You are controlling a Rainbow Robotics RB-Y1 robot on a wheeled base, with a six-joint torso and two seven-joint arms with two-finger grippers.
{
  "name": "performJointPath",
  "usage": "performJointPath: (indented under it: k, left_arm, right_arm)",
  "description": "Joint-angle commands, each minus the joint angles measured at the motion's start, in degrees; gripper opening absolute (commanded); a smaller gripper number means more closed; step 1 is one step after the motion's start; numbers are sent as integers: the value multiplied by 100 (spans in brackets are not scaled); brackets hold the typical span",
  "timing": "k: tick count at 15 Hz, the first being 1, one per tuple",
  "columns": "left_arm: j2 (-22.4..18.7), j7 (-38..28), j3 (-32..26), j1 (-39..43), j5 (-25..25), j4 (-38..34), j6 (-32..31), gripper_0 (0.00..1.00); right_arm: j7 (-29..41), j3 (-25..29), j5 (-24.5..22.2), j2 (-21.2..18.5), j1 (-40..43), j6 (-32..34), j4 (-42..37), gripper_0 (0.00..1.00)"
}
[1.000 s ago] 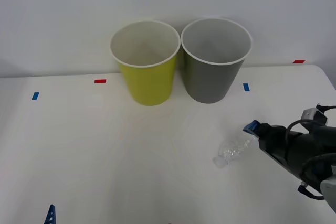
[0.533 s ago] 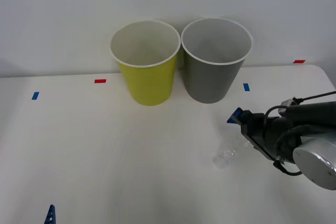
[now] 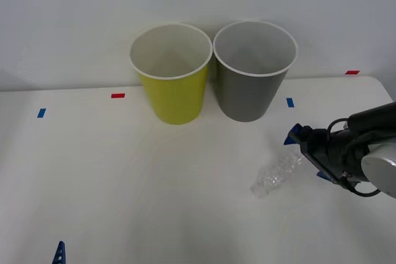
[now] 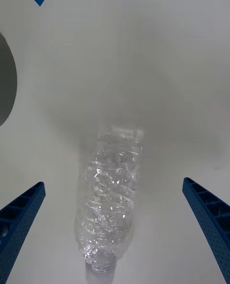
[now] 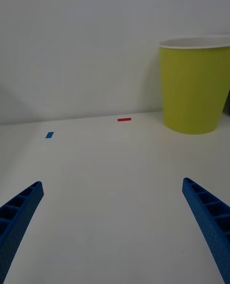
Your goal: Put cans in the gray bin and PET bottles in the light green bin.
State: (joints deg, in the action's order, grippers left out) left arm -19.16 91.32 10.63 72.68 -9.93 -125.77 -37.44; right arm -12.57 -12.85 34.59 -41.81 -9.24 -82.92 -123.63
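The bottle is lying on its side on the table, toward the right edge and about midway between front and back, clear of both bins. Your right gripper sits at its right end with the fingers spread wide. In the right wrist view the bottle lies between the two blue fingers with bare table on each side, so nothing's gripped. One end of it runs off that picture's edge, and I can't tell cap from base there. In the front view the right end tucks in against the gripper, so you can't quite see where it stops.

The gray bin stands upright at the back of the table, right of center, well apart from the bottle. The green bin is just beside it on the left, rims touching or nearly so; I can't tell which. Both show pale insides, but the bottoms are out of sight.

Loads of open table to the left and front. There are small blue and red tape marks along the back.

Your left gripper is parked well above the table near the front left corner, fingers apart, just a blue tip in the front view.
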Motion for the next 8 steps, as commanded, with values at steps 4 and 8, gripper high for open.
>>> performJointPath:
  k: [4, 8]
  left_arm:
    - [0, 0, 0, 0, 0, 0, 0, 100]
    - [0, 0, 0, 0, 0, 0, 0, 100]
  right_arm:
    - [-70, -25, 663, 15, -263, 4, 595, 100]
    - [-61, -271, 724, -20, -509, 4, 894, 100]
